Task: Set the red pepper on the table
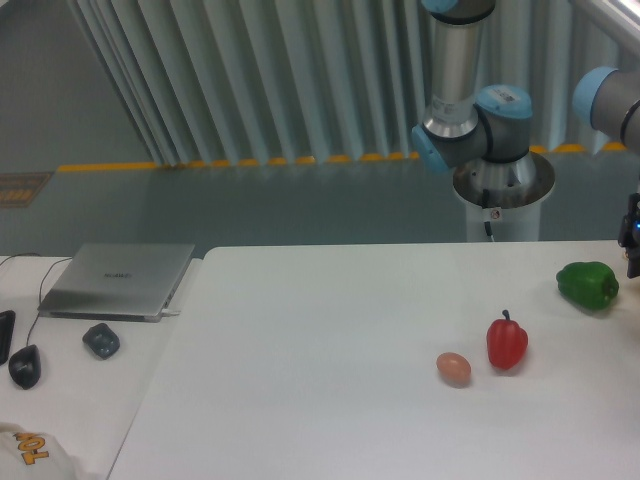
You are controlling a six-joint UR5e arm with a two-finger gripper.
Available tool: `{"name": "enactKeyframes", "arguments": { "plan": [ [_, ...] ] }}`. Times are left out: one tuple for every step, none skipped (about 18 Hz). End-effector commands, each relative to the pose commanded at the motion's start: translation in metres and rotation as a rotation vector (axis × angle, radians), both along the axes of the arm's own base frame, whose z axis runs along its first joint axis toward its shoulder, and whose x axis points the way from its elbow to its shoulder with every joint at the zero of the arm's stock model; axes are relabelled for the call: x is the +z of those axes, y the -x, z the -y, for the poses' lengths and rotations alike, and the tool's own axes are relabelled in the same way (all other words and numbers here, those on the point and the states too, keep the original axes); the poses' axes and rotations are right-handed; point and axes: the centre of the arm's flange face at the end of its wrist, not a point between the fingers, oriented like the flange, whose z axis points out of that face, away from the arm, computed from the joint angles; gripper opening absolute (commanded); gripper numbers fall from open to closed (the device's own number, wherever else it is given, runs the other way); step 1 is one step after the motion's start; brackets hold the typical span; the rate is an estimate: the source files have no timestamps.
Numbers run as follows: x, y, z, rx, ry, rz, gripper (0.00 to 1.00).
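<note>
Down and to the left of my gripper (634,240), which is mostly cut off at the frame's right edge so I cannot tell its jaw state, the red pepper (507,342) stands on the table (320,350) beside the egg (454,368).

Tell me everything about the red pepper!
The small glossy red bell pepper stands upright on the large white smooth tabletop, its thin dark stem pointing up. It has rounded lobes and looks whole. A small brown egg sits just beside it, on the laptop's side. Nothing holds it.
</note>
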Motion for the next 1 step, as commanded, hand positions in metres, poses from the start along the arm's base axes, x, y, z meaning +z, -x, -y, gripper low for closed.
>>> {"name": "enactKeyframes", "arguments": {
  "plan": [
    [0.0000, 0.0000, 0.0000, 0.000, 0.000, 0.000, 1.00]
  ]
}}
